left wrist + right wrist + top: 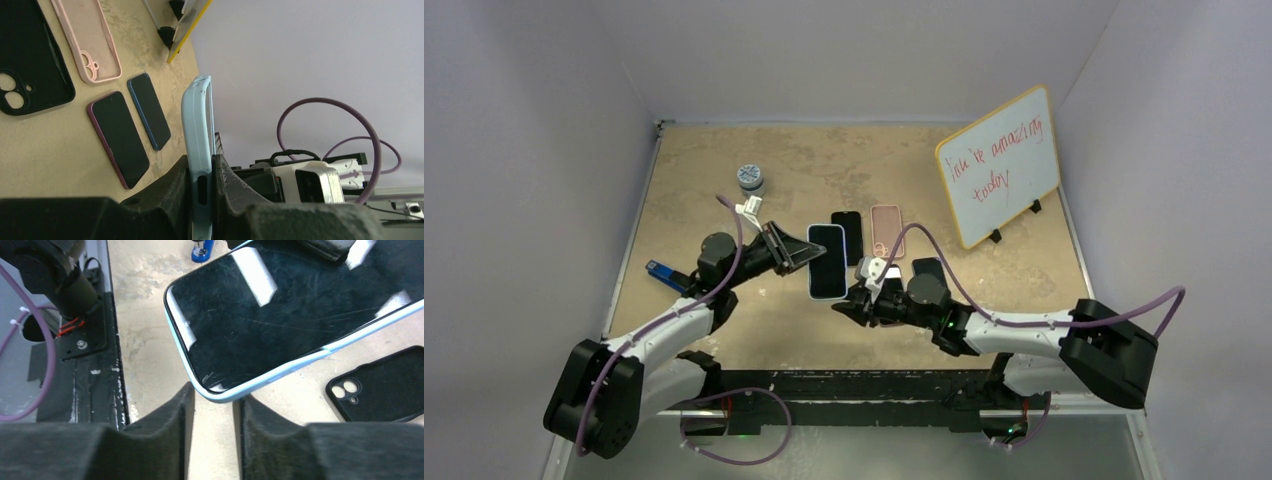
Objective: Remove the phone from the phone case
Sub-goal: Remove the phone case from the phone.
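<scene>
A phone with a dark screen (827, 260) sits in a light-blue case (260, 377). My left gripper (789, 255) is shut on one long edge of the cased phone and holds it above the table. The left wrist view shows the case edge-on (197, 130) between the two fingers of that gripper (202, 185). My right gripper (849, 305) is open and empty. In the right wrist view (214, 405) a rounded corner of the case sits just beyond the gap between its fingertips. The screen (280, 305) faces that camera.
On the table lie a black phone (847, 237), a pink case (887, 232) and a black case (927, 268). A whiteboard (999, 178) stands at the back right. A grey jar (750, 178) is at the back left, a blue object (659, 272) at the left.
</scene>
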Motion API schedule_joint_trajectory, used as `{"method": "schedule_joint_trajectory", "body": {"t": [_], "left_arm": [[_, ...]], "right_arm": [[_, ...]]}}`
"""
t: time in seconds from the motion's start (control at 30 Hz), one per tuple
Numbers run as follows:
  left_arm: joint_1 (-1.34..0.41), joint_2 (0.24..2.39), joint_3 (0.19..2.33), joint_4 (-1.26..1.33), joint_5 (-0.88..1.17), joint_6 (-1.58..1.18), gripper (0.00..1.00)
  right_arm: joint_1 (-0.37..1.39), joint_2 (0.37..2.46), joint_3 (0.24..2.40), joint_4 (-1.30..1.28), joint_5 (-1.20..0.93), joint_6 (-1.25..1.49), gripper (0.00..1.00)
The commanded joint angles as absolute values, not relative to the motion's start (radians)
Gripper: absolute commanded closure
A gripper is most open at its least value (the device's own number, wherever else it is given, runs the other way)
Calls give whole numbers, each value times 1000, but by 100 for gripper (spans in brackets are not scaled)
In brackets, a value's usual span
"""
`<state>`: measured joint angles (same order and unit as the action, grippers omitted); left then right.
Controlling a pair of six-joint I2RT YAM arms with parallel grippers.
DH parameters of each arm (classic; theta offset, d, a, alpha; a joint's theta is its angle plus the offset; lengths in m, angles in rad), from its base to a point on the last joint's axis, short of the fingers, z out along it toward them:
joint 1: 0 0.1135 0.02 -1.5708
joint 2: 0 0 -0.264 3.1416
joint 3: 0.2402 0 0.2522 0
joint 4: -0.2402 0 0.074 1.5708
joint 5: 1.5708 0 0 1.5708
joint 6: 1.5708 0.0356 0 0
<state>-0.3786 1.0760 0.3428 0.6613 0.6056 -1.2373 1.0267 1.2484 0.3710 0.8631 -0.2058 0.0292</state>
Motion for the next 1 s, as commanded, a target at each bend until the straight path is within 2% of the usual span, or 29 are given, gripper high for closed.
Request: {"method": "schedule_joint_trajectory", "body": {"t": [0.0,0.1,0.27,0.67,0.97], "left_arm": [[-367,1048,438,707,758,-1110,100],[-367,1036,471,701,819,-1062,100],[-367,989,523,645,866,-975,100],[-367,965,547,710,938,-990,100],[-368,945,527,789,959,-1028,100]], "right_arm": [[1008,1170,366,885,-248,108,59],[987,1134,347,896,-309,164,48],[974,1089,340,921,-373,236,38],[971,1128,377,1030,-506,303,40],[969,1158,410,1075,-501,328,42]]}}
